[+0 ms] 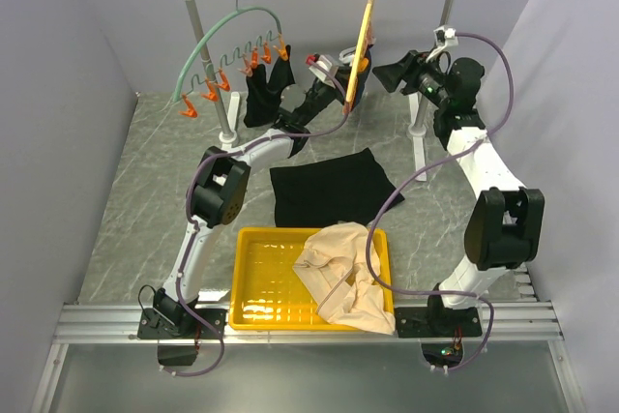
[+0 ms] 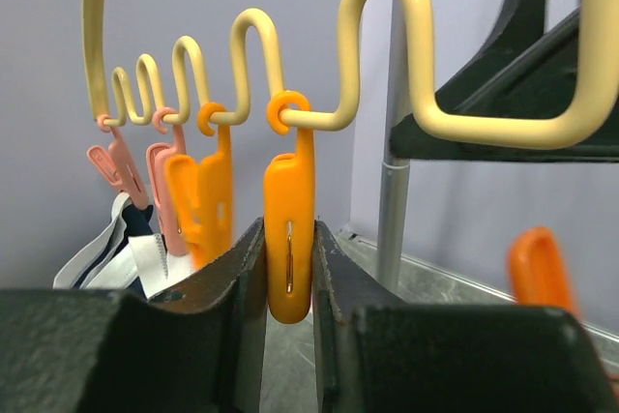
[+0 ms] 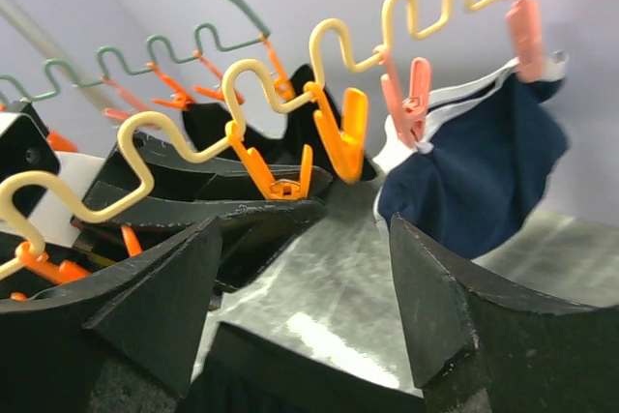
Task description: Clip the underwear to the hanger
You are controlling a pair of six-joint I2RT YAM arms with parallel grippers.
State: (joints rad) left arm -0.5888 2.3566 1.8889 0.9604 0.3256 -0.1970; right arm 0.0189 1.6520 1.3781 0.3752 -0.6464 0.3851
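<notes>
The black underwear lies flat on the table, behind the tray, held by neither gripper. The pale yellow hanger hangs edge-on from the rail; its wavy wire shows in the left wrist view and in the right wrist view. My left gripper is shut on one orange clip of that hanger, squeezing its sides; the clip also shows in the right wrist view, spread in a V. My right gripper is open and empty, just right of the hanger.
A green hanger with orange clips holds a dark garment at the rail's left. Pink clips hold a navy white-trimmed garment. A yellow tray at the front holds a beige garment. Rack posts stand nearby.
</notes>
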